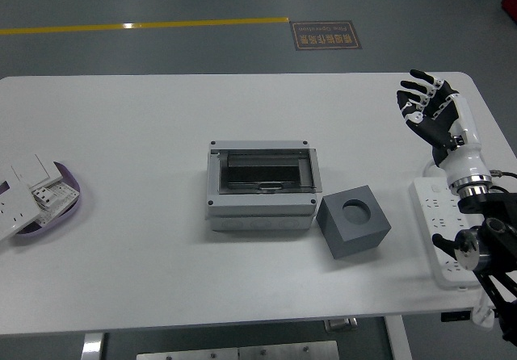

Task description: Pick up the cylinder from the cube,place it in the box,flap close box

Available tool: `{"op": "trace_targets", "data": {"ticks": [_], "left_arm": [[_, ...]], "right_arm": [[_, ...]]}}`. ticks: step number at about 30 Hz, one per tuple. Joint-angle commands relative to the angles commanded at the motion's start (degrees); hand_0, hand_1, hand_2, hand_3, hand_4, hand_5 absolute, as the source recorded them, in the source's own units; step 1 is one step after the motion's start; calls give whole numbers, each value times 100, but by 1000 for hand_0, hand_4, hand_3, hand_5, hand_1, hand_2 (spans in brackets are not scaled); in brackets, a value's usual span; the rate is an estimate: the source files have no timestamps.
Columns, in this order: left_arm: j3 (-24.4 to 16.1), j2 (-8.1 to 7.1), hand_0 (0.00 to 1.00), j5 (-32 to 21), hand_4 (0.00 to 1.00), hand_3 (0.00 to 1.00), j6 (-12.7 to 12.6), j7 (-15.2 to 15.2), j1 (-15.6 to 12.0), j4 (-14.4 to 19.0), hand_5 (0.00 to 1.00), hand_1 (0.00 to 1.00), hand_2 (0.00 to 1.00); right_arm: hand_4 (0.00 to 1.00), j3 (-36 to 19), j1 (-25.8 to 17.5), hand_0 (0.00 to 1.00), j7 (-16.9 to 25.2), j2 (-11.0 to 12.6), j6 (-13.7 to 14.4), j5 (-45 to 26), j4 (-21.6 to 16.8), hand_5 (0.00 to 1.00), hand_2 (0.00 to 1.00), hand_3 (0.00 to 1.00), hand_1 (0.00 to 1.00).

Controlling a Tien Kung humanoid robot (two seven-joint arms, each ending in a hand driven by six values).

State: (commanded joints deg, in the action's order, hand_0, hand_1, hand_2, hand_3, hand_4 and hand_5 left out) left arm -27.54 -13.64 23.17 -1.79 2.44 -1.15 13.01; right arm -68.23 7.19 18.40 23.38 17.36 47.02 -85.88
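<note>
A dark grey cube (pixel 353 221) with a round hole in its top sits right of centre on the white table (pixel 161 118). I see no cylinder in the hole or elsewhere. A grey box (pixel 261 186) with a smoked transparent flap lying flat over it stands just left of the cube. My right hand (pixel 426 111) is raised over the table's right side, fingers spread and empty, well to the right of and beyond the cube. My left arm is out of view.
A white power strip (pixel 440 231) lies at the right edge under my right forearm. A purple dish (pixel 50 203) holding white socket parts sits at the left edge. The floor beyond has a yellow line.
</note>
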Motion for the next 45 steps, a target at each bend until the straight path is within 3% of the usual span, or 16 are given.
{"op": "trace_targets", "data": {"ticks": [2,3,26,45], "left_arm": [[-23,-8,594,26,700,639,-1,-4,13,2,216,629,620],[-35,-14,595,37,701,639,-1,-6,21,3,215,629,620],[130,-253,594,-38,700,639,10,2,193,14,215,628,620],[202,-345,594,-78,699,638,17,7,205,15,216,628,619]], "right_arm": [[672,-3,-9,684,1,12,0,0,-53,2,639,649,651],[654,-4,-13,682,0,17,0,1,-70,2,610,594,644],[648,23,31,645,-45,13,90,11,-20,2,589,576,622],[646,10,-20,621,-25,0,118,4,30,2,580,563,608]]}}
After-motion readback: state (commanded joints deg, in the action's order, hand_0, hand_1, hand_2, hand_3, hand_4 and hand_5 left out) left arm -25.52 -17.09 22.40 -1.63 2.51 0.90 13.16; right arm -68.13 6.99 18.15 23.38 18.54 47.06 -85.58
